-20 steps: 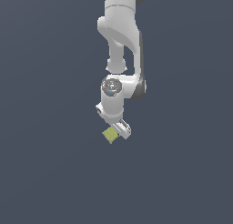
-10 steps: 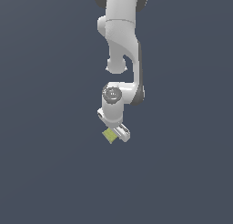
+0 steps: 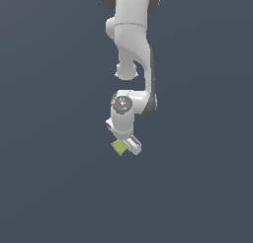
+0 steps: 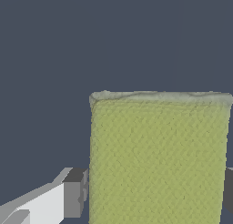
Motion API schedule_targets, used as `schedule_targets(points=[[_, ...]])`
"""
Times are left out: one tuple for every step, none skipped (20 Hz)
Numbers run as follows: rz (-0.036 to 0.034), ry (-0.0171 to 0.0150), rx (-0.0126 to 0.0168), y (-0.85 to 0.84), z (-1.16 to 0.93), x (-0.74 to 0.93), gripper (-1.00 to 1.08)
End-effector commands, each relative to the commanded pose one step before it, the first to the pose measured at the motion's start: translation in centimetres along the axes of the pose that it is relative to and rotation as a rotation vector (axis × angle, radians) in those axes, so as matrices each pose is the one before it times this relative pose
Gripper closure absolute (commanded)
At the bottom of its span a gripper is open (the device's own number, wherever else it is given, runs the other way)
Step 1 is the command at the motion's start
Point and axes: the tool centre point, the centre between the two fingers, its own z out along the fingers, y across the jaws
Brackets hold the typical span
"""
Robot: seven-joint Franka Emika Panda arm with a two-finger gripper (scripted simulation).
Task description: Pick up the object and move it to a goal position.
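The yellow-green block [image 3: 118, 147] is seen at the tip of the hand [image 3: 125, 144], low in the middle of the exterior view, over a plain dark surface. In the wrist view the block [image 4: 159, 159] fills the space between the two dark finger pads [image 4: 73, 193], one on each flank. Whether the pads are pressed onto it or stand just beside it cannot be told, and neither can whether the block is lifted or resting. No goal marker is shown. The step in hand is judged to be the grasp. It is best done with the block kept centred, both pads brought squarely against opposite sides, and the lift begun only once contact is even.
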Motion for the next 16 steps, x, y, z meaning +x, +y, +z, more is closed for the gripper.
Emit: schedule_targets(points=[[0.00130,-0.00061,-0.00219,0.144,0.153,0.050,1.08],[0.00000,0.00000,0.00000,0.000,0.000,0.000,1.08],[0.00000,0.00000,0.00000,0.000,0.000,0.000,1.08],[-0.00032,0.00147,0.00251,-0.121,-0.166,0.018,1.08],[0.00000,0.00000,0.00000,-0.001,-0.024,-0.009,1.08],[0.00000,0.00000,0.00000,-0.004,-0.071,-0.027,1.08],[0.00000,0.00000,0.00000,-0.007,-0.119,-0.044,1.08],[0.00000,0.00000,0.00000,-0.010,-0.167,-0.062,1.08],[0.00000,0.00000,0.00000,-0.013,-0.215,-0.080,1.08],[0.00000,0.00000,0.00000,-0.016,-0.264,-0.098,1.08],[0.00000,0.00000,0.00000,-0.019,-0.313,-0.116,1.08],[0.00000,0.00000,0.00000,-0.022,-0.362,-0.134,1.08],[0.00000,0.00000,0.00000,-0.025,-0.412,-0.152,1.08],[0.00025,-0.00041,0.00009,-0.017,-0.448,-0.159,1.08],[0.00000,0.00000,0.00000,-0.031,-0.513,-0.189,1.08],[0.00000,0.00000,0.00000,-0.034,-0.565,-0.208,1.08]])
